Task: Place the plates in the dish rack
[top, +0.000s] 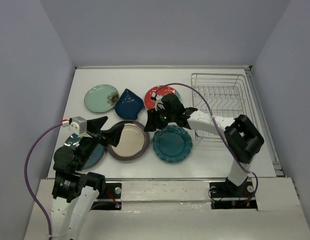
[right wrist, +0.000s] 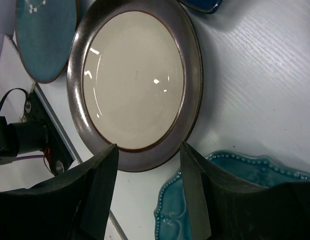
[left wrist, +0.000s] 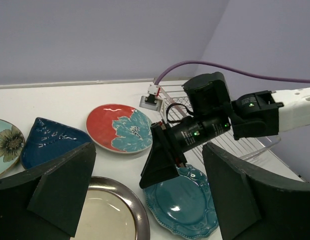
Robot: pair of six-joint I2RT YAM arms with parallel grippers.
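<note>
Where the crockery rests: flat on the white counter point(top: 85, 80), gathered around the cream plate point(top: 127, 140) with its brown rim.
Blue-teal plate point(top: 97, 156): just left of the cream plate, mostly hidden under the left arm.
Left hand point(top: 108, 129): above the cream plate's left rim, fingers spread wide; it does not touch the plate.
Mint-green plate point(top: 99, 98): beyond the cream plate and to its left.
Navy teardrop plate point(top: 128, 104): straight beyond the cream plate, just beside the mint-green one.
Right hand point(top: 154, 121): over the cream plate's far-right rim, fingers spread apart.
Red plate point(top: 163, 91): beyond the cream plate to the right, partly covered by the right arm.
Teal scalloped plate point(top: 172, 144): just right of the cream plate.
Dish rack point(top: 221, 97): well right of the cream plate, prongs upright.
</note>
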